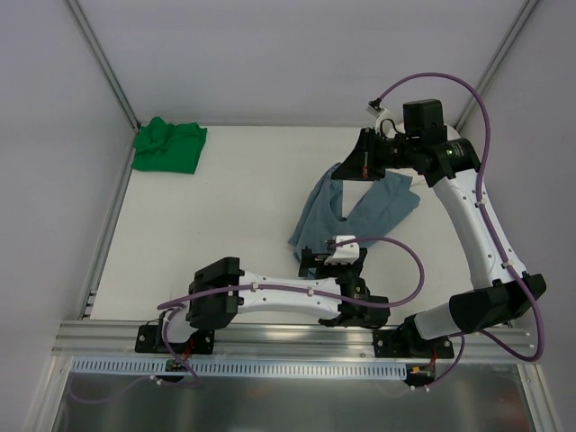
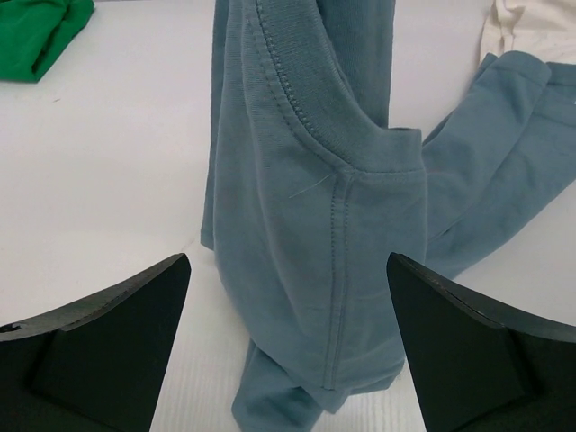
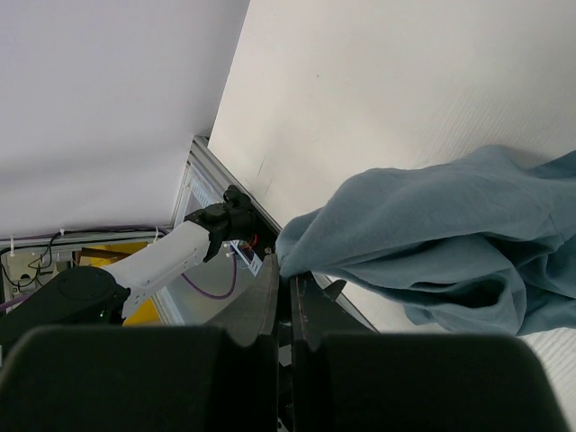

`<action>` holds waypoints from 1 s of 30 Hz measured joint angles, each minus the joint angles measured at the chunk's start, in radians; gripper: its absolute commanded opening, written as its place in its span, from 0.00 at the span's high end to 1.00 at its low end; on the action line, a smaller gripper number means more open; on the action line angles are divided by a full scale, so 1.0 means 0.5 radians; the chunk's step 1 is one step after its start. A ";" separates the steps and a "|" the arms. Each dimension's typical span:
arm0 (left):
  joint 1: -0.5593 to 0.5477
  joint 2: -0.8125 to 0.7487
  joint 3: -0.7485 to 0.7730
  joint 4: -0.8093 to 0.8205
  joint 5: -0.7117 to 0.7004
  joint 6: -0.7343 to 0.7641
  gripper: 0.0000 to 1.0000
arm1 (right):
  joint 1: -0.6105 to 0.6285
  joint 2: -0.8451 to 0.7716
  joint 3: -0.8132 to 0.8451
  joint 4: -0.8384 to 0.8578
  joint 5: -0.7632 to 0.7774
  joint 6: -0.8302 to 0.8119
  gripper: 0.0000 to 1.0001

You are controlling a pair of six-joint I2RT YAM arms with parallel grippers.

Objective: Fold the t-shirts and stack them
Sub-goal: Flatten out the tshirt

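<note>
The blue-grey t-shirt [image 1: 355, 211] hangs from my right gripper [image 1: 364, 160], which is raised at the back right, and its lower end trails onto the table. In the right wrist view that gripper [image 3: 286, 274] is shut on an edge of the shirt [image 3: 441, 225]. My left gripper [image 1: 322, 261] stands at the shirt's near end. Its fingers [image 2: 117, 333] are spread wide either side of the hanging cloth [image 2: 306, 225] at the collar and shoulder seam, and they do not touch it. The green t-shirt [image 1: 168, 144] lies bunched at the back left corner. A cream-white t-shirt [image 2: 531, 31] shows at the left wrist view's top right edge.
White walls with metal posts [image 1: 103, 63] close the table at the back and sides. An aluminium rail [image 1: 270, 337] runs along the near edge, where both arm bases are bolted. Purple cables [image 1: 486, 135] loop around both arms.
</note>
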 measured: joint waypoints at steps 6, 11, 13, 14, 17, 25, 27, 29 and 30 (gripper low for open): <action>0.017 0.002 -0.068 -0.008 -0.063 -0.212 0.11 | 0.000 0.000 0.000 -0.002 -0.001 0.001 0.99; 0.034 0.002 -0.157 -0.018 -0.068 -0.369 0.11 | 0.000 0.000 0.000 -0.018 -0.001 -0.002 0.99; 0.034 0.002 -0.186 -0.021 -0.065 -0.396 0.11 | 0.000 0.000 0.000 -0.021 -0.001 -0.005 1.00; 0.033 0.002 -0.195 -0.022 -0.063 -0.404 0.11 | 0.000 0.000 0.000 -0.021 -0.001 -0.005 0.99; 0.033 0.002 -0.195 -0.024 -0.041 -0.399 0.09 | 0.000 0.000 0.000 -0.021 -0.001 -0.005 1.00; 0.011 -0.043 -0.145 0.545 0.189 0.707 0.08 | 0.000 0.000 0.000 -0.020 -0.002 -0.005 0.99; 0.012 -0.153 -0.360 1.028 0.290 1.176 0.08 | 0.000 0.000 0.000 -0.021 -0.002 -0.005 1.00; 0.021 -0.217 -0.485 1.334 0.397 1.492 0.07 | -0.001 -0.001 0.001 -0.027 -0.002 -0.009 1.00; 0.031 -0.220 -0.489 1.444 0.430 1.627 0.07 | -0.002 -0.002 0.001 -0.032 -0.002 -0.013 0.99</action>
